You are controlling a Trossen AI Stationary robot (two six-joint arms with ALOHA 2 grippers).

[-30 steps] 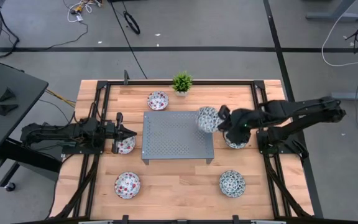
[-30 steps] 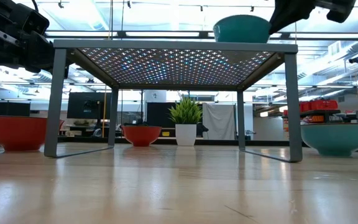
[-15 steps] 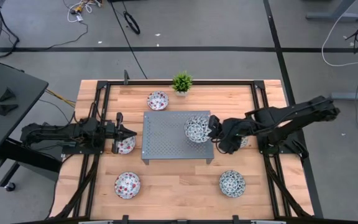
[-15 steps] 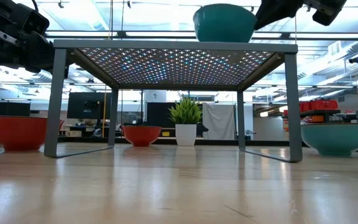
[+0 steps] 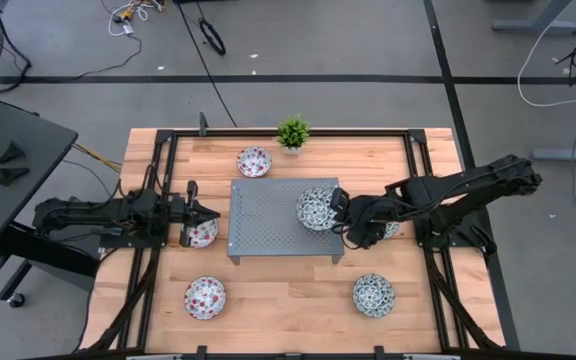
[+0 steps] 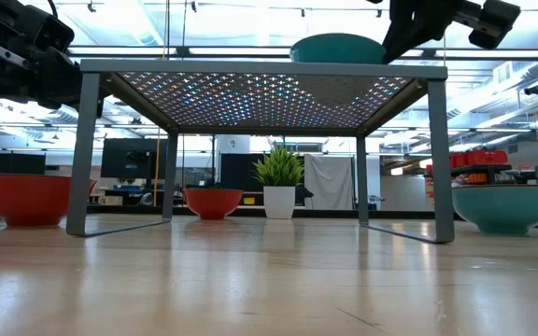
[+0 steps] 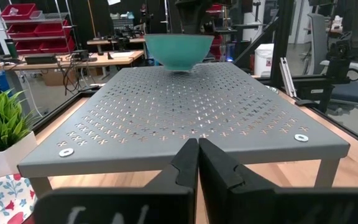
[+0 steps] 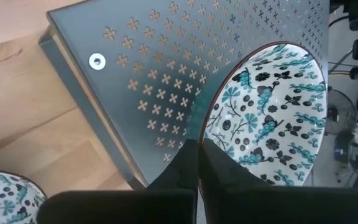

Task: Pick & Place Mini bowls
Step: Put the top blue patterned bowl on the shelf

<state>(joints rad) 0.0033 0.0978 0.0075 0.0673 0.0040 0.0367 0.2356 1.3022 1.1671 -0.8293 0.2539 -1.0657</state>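
A blue-green patterned mini bowl (image 5: 316, 208) is on or just above the right part of the grey perforated shelf (image 5: 268, 225), with my right gripper (image 5: 338, 207) shut on it. In the low view the bowl (image 6: 337, 49) is level at the shelf top (image 6: 250, 67); I cannot tell whether it touches. My left gripper (image 5: 206, 212) waits shut and level at the shelf's left side, over a red-spotted bowl (image 5: 201, 235). More bowls stand on the table: red ones (image 5: 254, 161) (image 5: 205, 297), blue-green ones (image 5: 373, 294) (image 5: 390, 229). My right gripper pinches the bowl's rim (image 8: 207, 127) on the side toward the table's right edge, one finger inside the bowl and one outside. The fingers (image 8: 185, 165) slant down from the table's right. The bowl sits upright and level, its base at the shelf top (image 7: 179, 67).
A small potted plant (image 5: 293, 131) stands behind the shelf at the far edge. Black rails (image 5: 158, 190) run along both table sides by the arm bases. Bare wood lies in front of the shelf between the two near bowls.
My right gripper has carried the blue-green bowl from the shelf's right edge toward the table's left, over the shelf, and then down. The bowl was tilted on the way and now stands level at the shelf top.
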